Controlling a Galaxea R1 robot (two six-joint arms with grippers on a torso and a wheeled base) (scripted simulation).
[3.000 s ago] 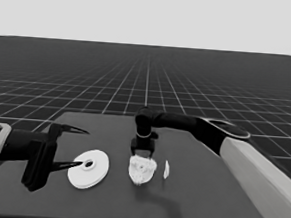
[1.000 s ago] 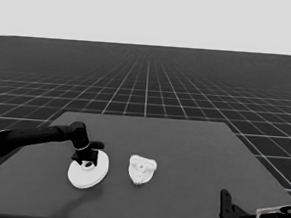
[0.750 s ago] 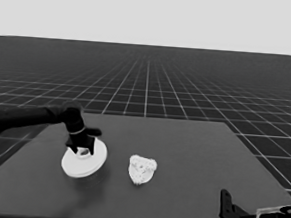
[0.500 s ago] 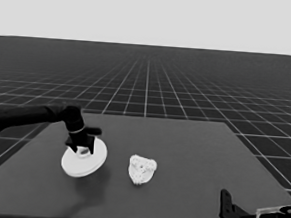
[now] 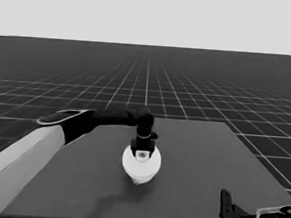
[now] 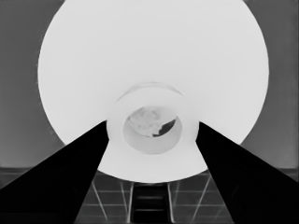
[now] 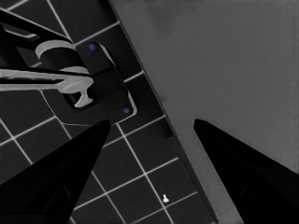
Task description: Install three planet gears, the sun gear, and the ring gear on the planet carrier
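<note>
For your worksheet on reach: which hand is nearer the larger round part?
Left. The left hand grips the larger round part by its hub; the right hand waits at the table's near right corner.

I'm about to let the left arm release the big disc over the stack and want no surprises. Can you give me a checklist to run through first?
1. Left gripper has its fingers on the hub of the larger round part: ok.
2. Larger round part sits over the smaller round part: ok, the smaller one is hidden.
3. Gears show through the hub hole: ok.
4. Larger round part fully seated: cannot tell.
5. Right gripper parked clear at the table's near right corner: ok.
</note>
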